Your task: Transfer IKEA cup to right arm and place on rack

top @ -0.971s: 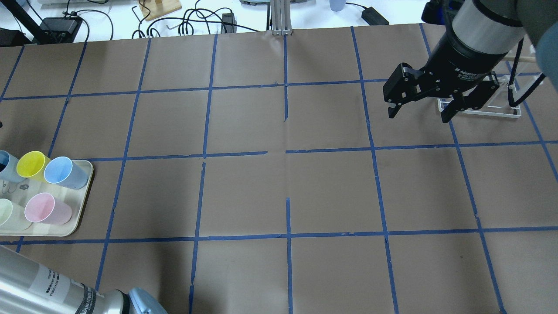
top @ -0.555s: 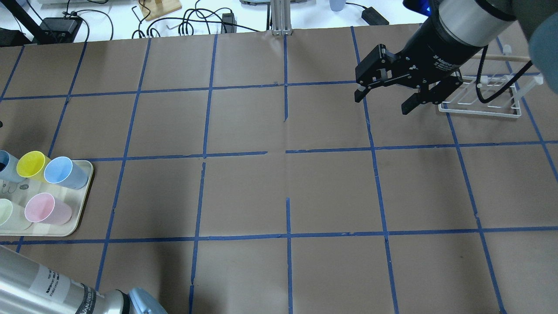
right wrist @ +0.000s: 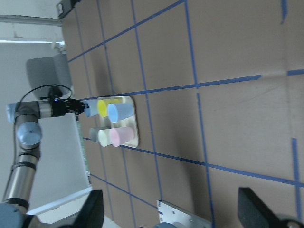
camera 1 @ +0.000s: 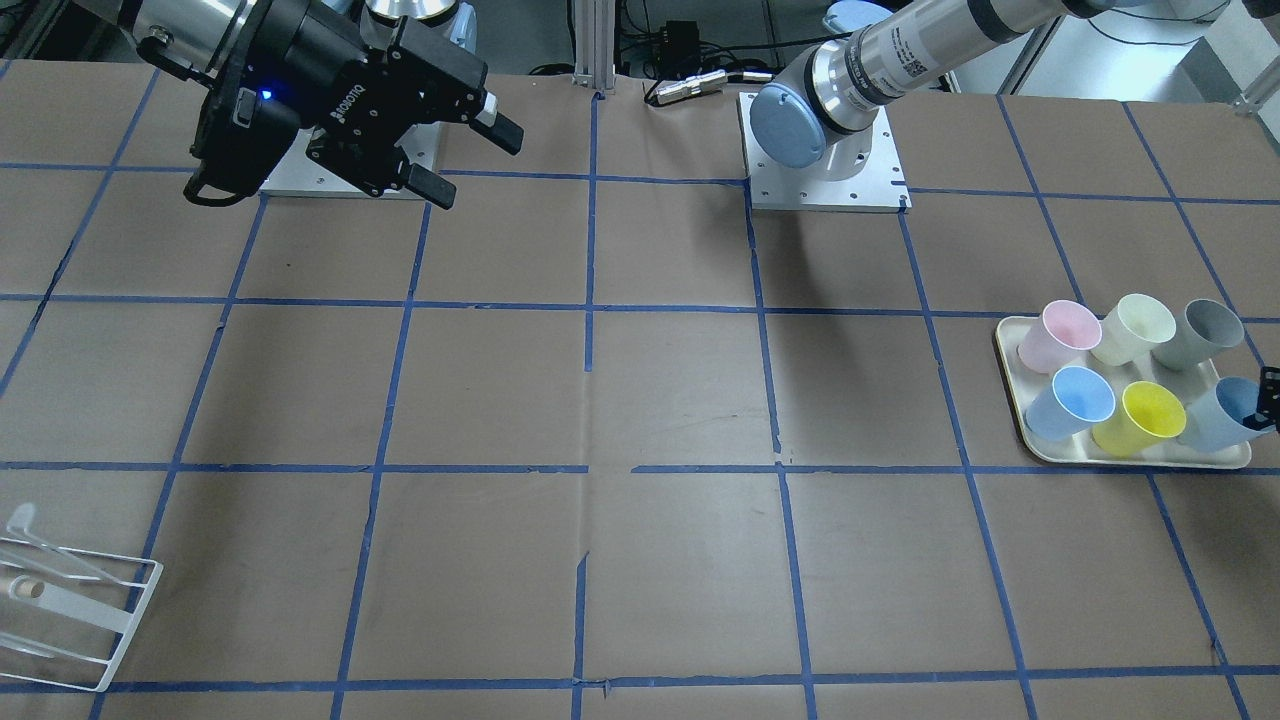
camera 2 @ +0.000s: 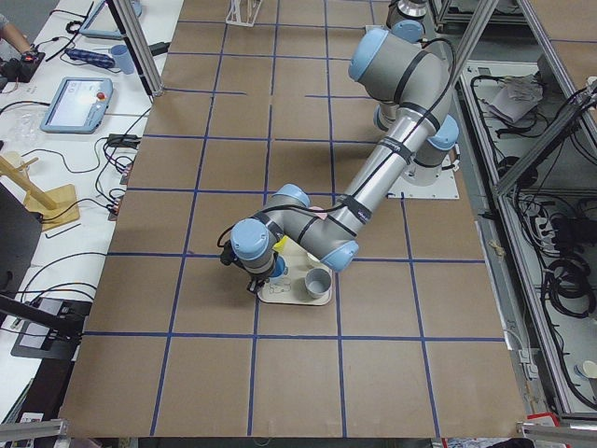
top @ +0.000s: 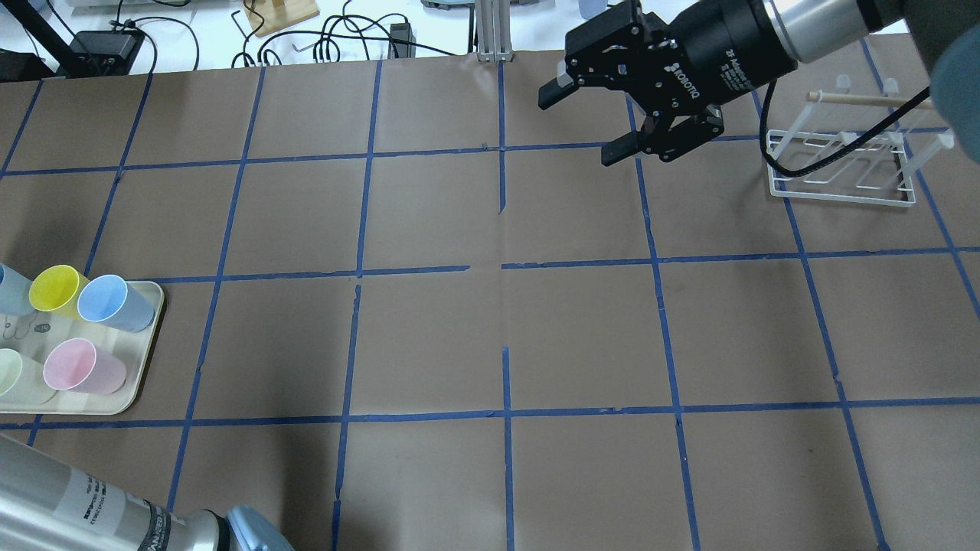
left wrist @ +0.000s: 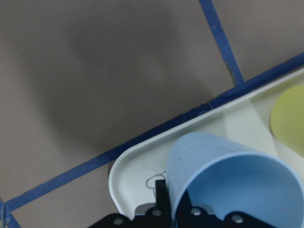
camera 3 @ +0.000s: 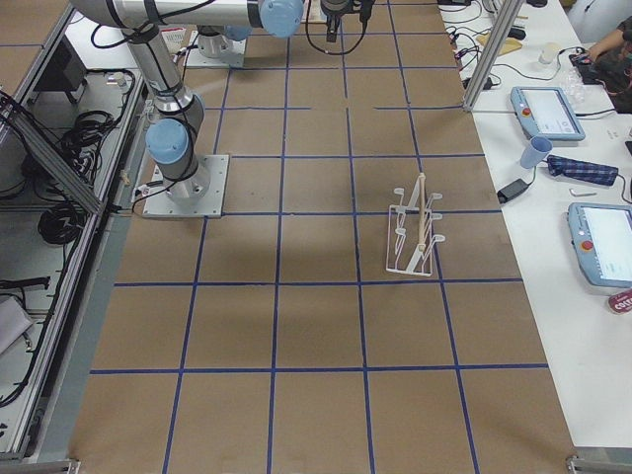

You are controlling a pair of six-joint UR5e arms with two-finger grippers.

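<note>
The IKEA cup [camera 1: 1210,422], a pale greyish-blue tumbler, is at the tray's outer corner, and it fills the lower right of the left wrist view [left wrist: 228,180]. My left gripper [camera 1: 1270,400] is at the cup's rim, shut on its wall. One finger [left wrist: 161,197] presses the outside of the wall. Only part of the cup shows at the left edge of the overhead view [top: 9,287]. My right gripper [top: 579,126] is open and empty, high over the far middle of the table, left of the rack [top: 842,168]. The rack holds nothing.
The cream tray [camera 1: 1130,460] also holds a pink cup [camera 1: 1060,335], a cream cup [camera 1: 1135,328], a grey cup [camera 1: 1200,335], a sky-blue cup [camera 1: 1070,400] and a yellow cup [camera 1: 1140,415], packed close. The brown, blue-taped table lies between tray and rack.
My right gripper has swung left, away from over the rack, and turned to point left, still open. The IKEA cup has shifted slightly left at the tray's edge.
</note>
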